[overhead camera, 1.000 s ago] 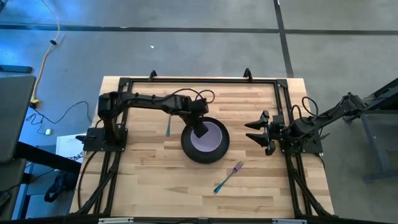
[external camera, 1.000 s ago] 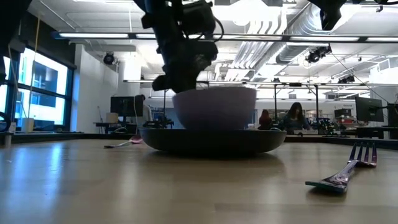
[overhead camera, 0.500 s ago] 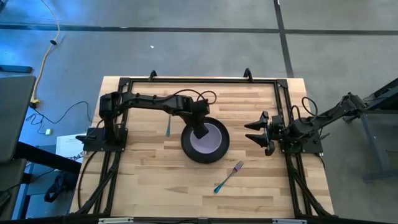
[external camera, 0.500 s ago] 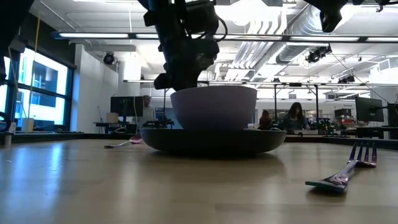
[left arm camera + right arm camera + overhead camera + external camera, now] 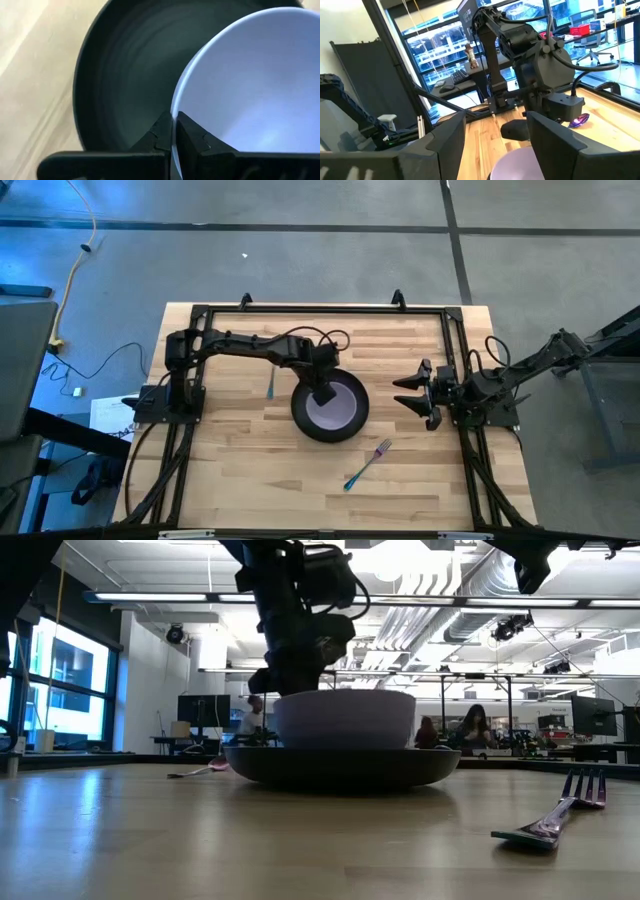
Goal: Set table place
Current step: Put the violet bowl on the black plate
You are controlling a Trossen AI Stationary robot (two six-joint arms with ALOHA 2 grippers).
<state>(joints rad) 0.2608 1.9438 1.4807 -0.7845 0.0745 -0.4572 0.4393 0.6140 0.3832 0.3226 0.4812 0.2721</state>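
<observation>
A lavender bowl [image 5: 337, 406] sits inside the dark grey round plate [image 5: 303, 418] at the table's middle. My left gripper [image 5: 325, 393] is shut on the bowl's far-left rim, and its arm reaches in from the left. In the low view the bowl [image 5: 345, 718] stands level above the plate [image 5: 340, 766], whose rim hides the bowl's bottom. The blue-handled spoon [image 5: 271, 383] lies flat on the table left of the plate. The teal-handled fork [image 5: 366, 464] lies near the front. My right gripper [image 5: 412, 392] waits open at the right, level and apart from everything. My left gripper pinches the bowl's rim [image 5: 173, 131] between its two fingers, one finger inside the bowl and one outside over the plate. The fingers come steeply from above, slanting in from the table's left. The bowl stays upright and level within the plate.
Black frame rails [image 5: 455, 370] run along the table's left, right and far sides. Bare wood lies in front of the plate around the fork [image 5: 555, 816]. People and desks show in the room beyond the table.
The bowl, tipped a little and higher a second ago, has sunk slightly and now stands level in the plate. My left gripper has stayed shut on its rim and eased down with it.
</observation>
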